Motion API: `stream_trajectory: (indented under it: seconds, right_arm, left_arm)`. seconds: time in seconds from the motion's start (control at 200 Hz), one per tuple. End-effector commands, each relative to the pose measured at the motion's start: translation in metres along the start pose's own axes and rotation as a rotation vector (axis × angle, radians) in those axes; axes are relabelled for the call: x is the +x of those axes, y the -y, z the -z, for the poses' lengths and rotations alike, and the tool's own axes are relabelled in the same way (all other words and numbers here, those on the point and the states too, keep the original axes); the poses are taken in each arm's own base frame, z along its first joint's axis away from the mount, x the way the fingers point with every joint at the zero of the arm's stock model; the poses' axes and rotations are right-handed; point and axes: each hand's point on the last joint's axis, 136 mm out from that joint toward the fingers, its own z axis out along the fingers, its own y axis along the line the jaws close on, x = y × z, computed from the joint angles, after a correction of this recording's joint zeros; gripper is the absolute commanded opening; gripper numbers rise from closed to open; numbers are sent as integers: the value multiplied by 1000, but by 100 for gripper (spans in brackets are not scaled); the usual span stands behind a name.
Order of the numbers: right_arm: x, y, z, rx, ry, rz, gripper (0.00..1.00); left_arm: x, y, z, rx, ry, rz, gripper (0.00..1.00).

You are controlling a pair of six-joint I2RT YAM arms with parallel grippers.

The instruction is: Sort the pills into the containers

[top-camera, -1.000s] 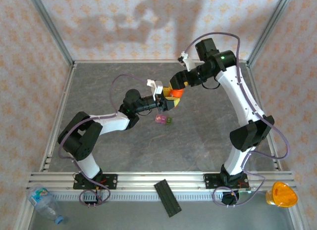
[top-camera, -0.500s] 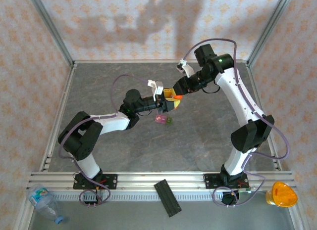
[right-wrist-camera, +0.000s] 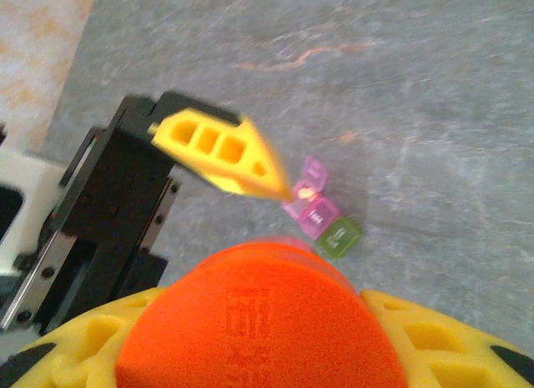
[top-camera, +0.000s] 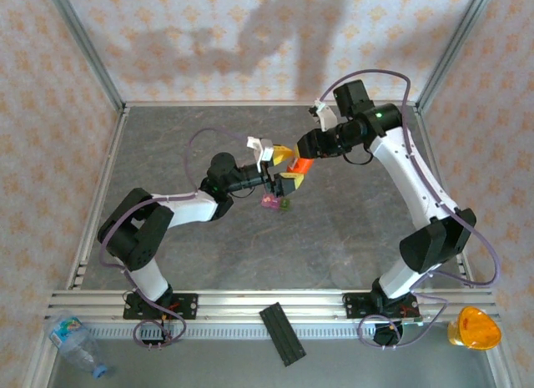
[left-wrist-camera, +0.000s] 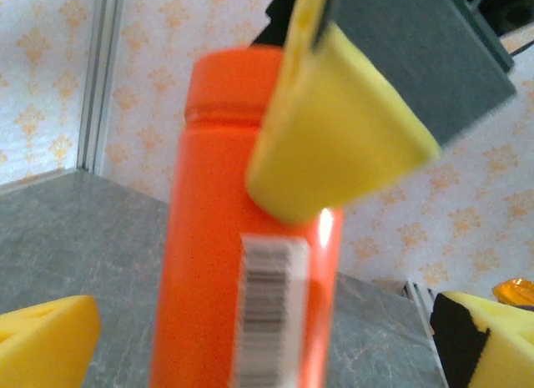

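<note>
Enclosure: patterned wallpaper walls (top-camera: 50, 113) behind an aluminium frame, with a grey stone-look counter (top-camera: 359, 229) as the working surface. Both arms reach in to meet over the middle of the counter. The right claw (top-camera: 302, 157) is clenched on the orange bottle (top-camera: 302, 165) and holds it off the counter. In the right wrist view, its yellow pads (right-wrist-camera: 83, 346) sit on either side of the bottle's embossed end face (right-wrist-camera: 250, 321). The left claw (top-camera: 285, 168) is released. In the left wrist view, its two yellow fingertips (left-wrist-camera: 42, 338) stand wide apart at the lower corners, with the bottle (left-wrist-camera: 250, 238) upright between them and touched by neither. One finger of the right claw (left-wrist-camera: 334, 138) crosses the bottle's upper part, and a barcode label (left-wrist-camera: 267, 313) is visible on its side. The containers (top-camera: 275, 204) rest on the counter just on the near side of both claws. From the right wrist they read as a small cluster of joined pink cubes with one green cube at the end (right-wrist-camera: 321, 214), lying below a finger of the left claw (right-wrist-camera: 221, 154) and clear of it. Whether any compartment holds pills cannot be determined. Along the near edge lie a clear plastic bottle (top-camera: 75, 338), a black strip (top-camera: 282, 334) and an orange-yellow object (top-camera: 474, 328), all well apart from the work area.
</note>
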Motion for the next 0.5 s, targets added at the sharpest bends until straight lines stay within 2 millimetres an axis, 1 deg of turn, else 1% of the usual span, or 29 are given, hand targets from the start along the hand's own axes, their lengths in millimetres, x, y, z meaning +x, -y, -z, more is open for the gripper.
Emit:
stream_trajectory:
  seconds: [0.0, 0.115, 0.23, 0.26, 0.375, 0.495]
  right_arm:
    - [-23, 24, 14, 162, 142, -71, 9]
    - [-24, 60, 16, 348, 184, -124, 9]
    - [-20, 95, 13, 520, 197, -162, 9]
    - [-18, 102, 11, 554, 197, -171, 9]
    - [-11, 123, -1, 625, 204, -192, 9]
    - [-3, 140, -21, 647, 193, -223, 9]
  left_arm:
    - [-16, 3, 12, -25, 50, -67, 100]
    - [-15, 0, 22, -71, 40, -69, 100]
    - [-15, -11, 34, -187, 15, -117, 100]
    - [-11, -16, 38, -227, -13, -116, 100]
    - [-10, -28, 51, -352, -95, -147, 100]
    - [-8, -41, 64, -476, -183, -154, 100]
